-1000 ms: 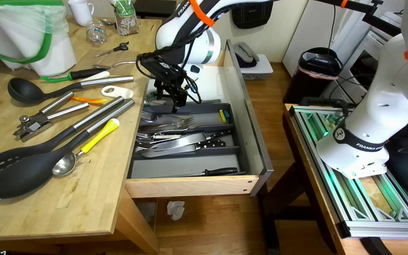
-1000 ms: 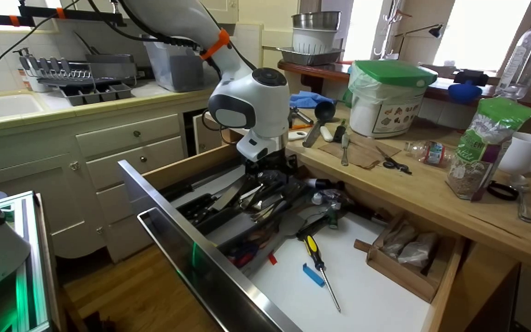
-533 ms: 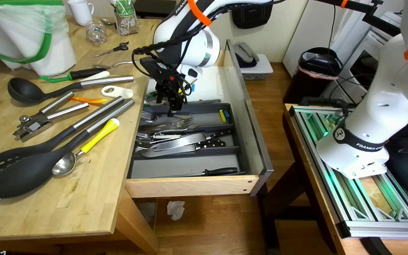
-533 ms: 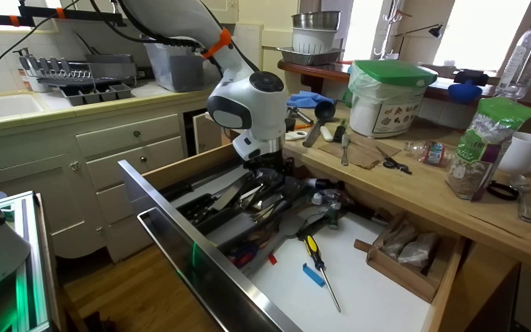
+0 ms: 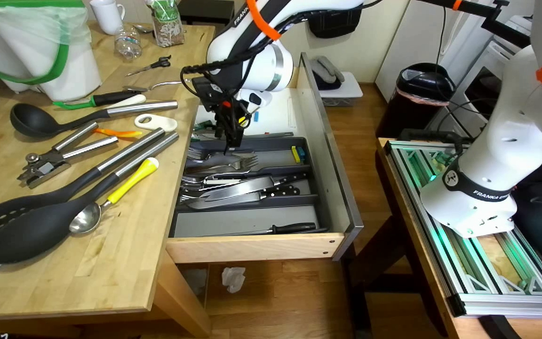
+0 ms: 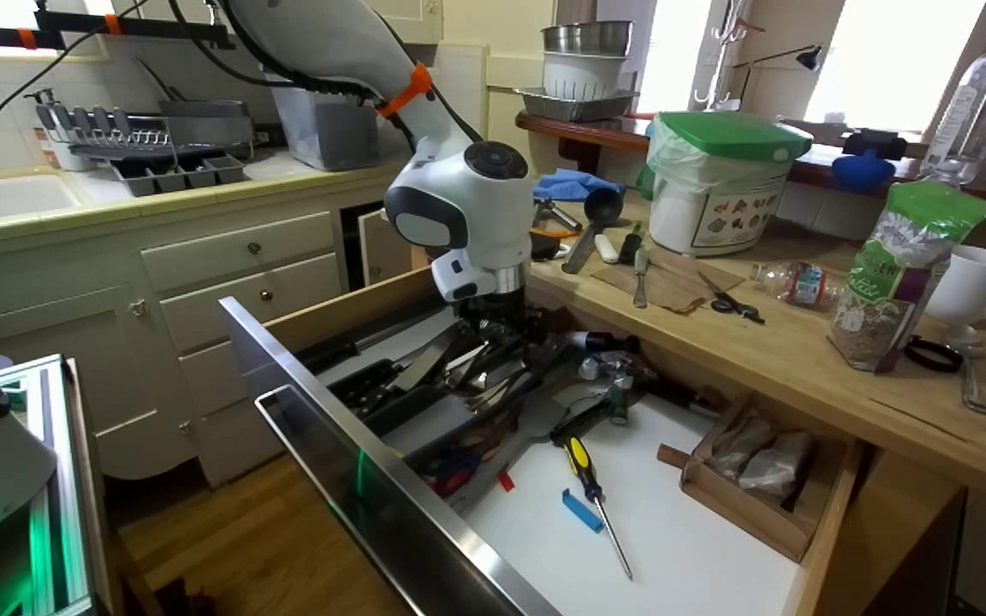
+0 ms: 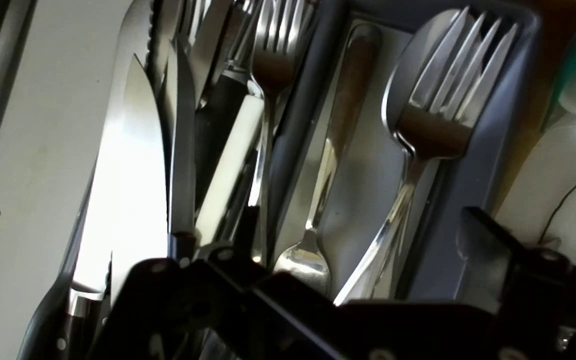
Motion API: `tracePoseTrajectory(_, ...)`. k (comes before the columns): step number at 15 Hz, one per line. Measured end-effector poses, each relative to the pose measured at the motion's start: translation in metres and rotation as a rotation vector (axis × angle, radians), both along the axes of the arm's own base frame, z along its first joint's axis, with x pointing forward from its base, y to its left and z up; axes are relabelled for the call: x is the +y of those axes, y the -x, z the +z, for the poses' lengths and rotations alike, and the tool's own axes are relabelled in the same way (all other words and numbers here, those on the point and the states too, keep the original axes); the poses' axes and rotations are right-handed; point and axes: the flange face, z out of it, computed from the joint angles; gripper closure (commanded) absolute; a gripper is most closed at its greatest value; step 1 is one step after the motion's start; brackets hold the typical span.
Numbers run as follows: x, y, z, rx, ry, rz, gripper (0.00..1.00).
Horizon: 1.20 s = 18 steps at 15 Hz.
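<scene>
Okay, so I'm stood next to this pulled-out kitchen drawer (image 5: 257, 248) and the gripper (image 7: 363, 220) is hanging over the end compartment (image 7: 365, 175) of the cutlery tray (image 7: 498, 120), right by the desk (image 5: 87, 287). Fingers are spread wide, and I can't see anything in its grasp.

Nearest stuff below: a fork (image 7: 438, 127) lying on top of a spoon (image 7: 410, 65), plus a second fork (image 7: 305, 267) just beside them. Here's the bit I'd watch: the angle. In the wrist view the fork leans up and to the right, head at the desk-side end of the tray, handle slanting back down out of sight under the gripper's body. The fingertips sit either side of that line, so the gap goes across the handles rather than along them, which looks like decent alignment to me. Fork and its buddy are nearer the outer wall. The second fork runs the opposite way, head closest to the gripper and handle pointing away up the compartment, over toward the divider (image 7: 308, 120), with the kitchen knives (image 7: 140, 165) past that.

What I honestly can't tell is height: no idea whether a fingertip is touching any of the metal or hanging clear above it.
</scene>
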Motion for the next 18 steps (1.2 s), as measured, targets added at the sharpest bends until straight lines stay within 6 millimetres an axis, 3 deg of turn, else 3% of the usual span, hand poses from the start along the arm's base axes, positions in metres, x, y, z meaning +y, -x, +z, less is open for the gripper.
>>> tracePoseTrajectory(7, -0.005, 0.005, -0.021, 0.052, 0.003, -0.088, 0.0)
tracePoseTrajectory(18, -0.011, -0.009, -0.025, 0.009, 0.061, -0.108, 0.0)
